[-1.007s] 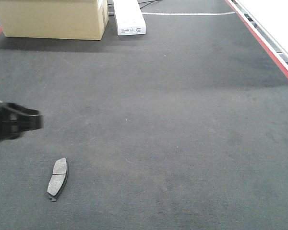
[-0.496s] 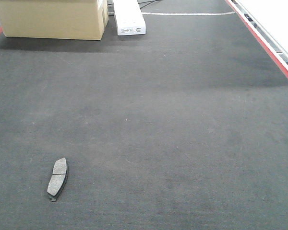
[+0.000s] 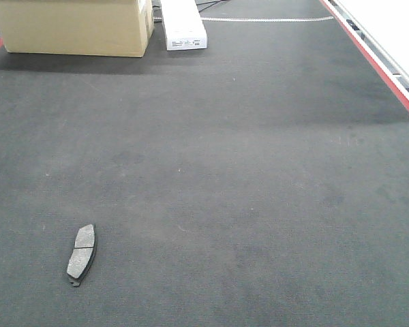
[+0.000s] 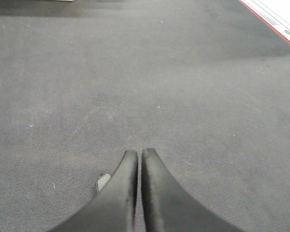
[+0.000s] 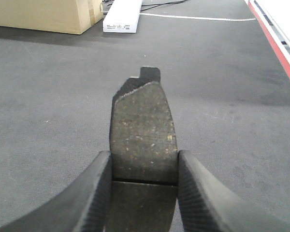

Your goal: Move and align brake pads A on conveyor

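Clamping brake pad (image 5: 142, 121), right hand (image 5: 144, 155), wide conveyor (image 5: 48, 96)

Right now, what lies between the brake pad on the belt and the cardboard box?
Nothing: in the front-facing view only bare conveyor runs from the brake pad to the cardboard box.

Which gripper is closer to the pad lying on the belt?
Left. The pad peeks out just beside the left gripper. The right gripper, holding another pad, is far off to its right.
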Robot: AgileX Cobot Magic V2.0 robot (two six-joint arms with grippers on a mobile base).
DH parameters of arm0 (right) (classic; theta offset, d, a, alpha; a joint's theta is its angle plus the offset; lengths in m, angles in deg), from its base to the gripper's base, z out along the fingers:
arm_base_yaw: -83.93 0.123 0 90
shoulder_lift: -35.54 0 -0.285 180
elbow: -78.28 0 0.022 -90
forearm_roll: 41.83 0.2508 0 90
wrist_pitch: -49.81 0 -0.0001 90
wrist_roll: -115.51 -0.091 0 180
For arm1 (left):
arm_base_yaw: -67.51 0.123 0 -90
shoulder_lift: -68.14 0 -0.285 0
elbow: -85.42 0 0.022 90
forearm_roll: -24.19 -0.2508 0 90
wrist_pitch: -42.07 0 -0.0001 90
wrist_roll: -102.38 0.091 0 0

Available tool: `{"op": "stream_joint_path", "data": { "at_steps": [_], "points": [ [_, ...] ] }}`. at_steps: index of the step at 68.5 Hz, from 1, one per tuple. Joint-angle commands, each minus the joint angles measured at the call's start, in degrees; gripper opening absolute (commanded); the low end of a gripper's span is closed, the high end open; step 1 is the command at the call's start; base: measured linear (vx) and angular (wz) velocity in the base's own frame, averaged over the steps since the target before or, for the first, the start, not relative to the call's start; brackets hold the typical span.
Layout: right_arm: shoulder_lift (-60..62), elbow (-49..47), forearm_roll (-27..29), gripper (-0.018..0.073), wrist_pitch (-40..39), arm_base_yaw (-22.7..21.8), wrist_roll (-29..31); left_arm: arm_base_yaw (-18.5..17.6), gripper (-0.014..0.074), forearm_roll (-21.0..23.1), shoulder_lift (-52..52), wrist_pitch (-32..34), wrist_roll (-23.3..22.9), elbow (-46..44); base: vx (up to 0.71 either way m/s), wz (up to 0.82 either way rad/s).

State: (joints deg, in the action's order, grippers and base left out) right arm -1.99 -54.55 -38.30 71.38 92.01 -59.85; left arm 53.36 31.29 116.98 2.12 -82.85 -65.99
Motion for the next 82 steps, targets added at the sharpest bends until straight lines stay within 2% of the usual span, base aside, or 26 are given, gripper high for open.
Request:
{"op": "stream_joint_path", "data": {
  "at_steps": [1, 17, 29, 45, 58, 66, 82],
  "points": [
    [-0.08, -1.75, -0.13, 0.0025, -5.69, -0.06, 0.57, -0.26, -0.0008, 0.24, -0.13, 3.8, 0.0, -1.72, 0.0, 0.0],
    [-0.22, -1.75, 2.14, 0.0025, -5.88, -0.06, 0.56, -0.26, -0.0008, 0.24, -0.13, 3.8, 0.0, -1.72, 0.0, 0.0],
    [-4.96, -3.63, 4.84, 0.0025, -2.38, -0.06, 0.56, -0.26, -0.0008, 0.24, -0.13, 3.8, 0.0, -1.72, 0.0, 0.0],
    [-20.67, -12.21, 9.23, 0.0029, 5.1, -0.06, 0.56, -0.26, -0.0008, 0.24, -0.13, 3.8, 0.0, -1.72, 0.0, 0.0],
    [-34.4, -18.12, 14.36, 0.0035, 5.7, -0.06, 0.63, -0.26, -0.0008, 0.24, -0.13, 3.8, 0.0, -1.72, 0.0, 0.0],
    [-42.66, -20.79, 17.33, 0.0039, 6.14, -0.06, 3.01, -0.26, -0.0008, 0.24, -0.13, 3.8, 0.0, -1.72, 0.0, 0.0],
    [-55.44, -23.94, 18.91, 0.0046, 6.86, -0.06, 6.58, -0.26, -0.0008, 0.24, -0.13, 3.8, 0.0, -1.72, 0.0, 0.0]
  ]
}}
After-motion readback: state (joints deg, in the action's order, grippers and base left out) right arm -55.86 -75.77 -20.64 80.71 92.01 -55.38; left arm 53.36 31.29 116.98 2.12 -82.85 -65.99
